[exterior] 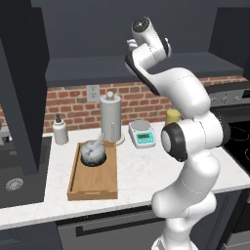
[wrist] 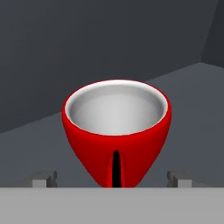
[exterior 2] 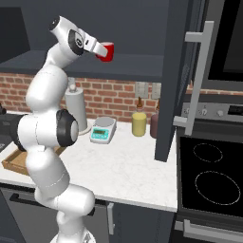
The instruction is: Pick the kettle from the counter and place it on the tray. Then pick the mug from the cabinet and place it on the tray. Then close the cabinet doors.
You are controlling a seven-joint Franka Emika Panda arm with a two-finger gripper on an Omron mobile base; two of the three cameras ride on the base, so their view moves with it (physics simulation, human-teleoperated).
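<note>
One red mug [wrist: 116, 138] stands upright on the dark shelf of the cabinet [wrist: 192, 100], its white inside facing the hand camera and its handle turned edge-on toward the lens. Two finger tips [wrist: 43, 178] of the gripper [wrist: 112, 179] rise on either side of the mug's lower part, spread wide and clear of its wall, so the gripper is open and grips nothing. In the right base view the mug [exterior 2: 106, 51] shows just past the end of the hand, sitting on the shelf above the brick wall [exterior 2: 114, 97].

Below, in the left base view, the kettle [exterior: 93, 152] already sits in the far end of the wooden tray [exterior: 93, 188], which lies on the white counter [exterior: 141, 171] beside the dark sink [exterior: 14, 176]. Behind the tray stands a tall grey cylinder with a white knob [exterior: 110, 119], with a small white bottle [exterior: 60, 131] to its left and a kitchen scale [exterior: 142, 133] to its right. A yellow canister [exterior 2: 139, 123] and a maroon one [exterior 2: 154, 126] stand by the wall farther right.

The right cabinet door [exterior 2: 178, 71] hangs open, swung out over the counter, with its silver bar handle [exterior 2: 197, 80] facing the stove [exterior 2: 209, 175]. The left cabinet door [exterior: 22, 83] is also swung open, over the sink.
</note>
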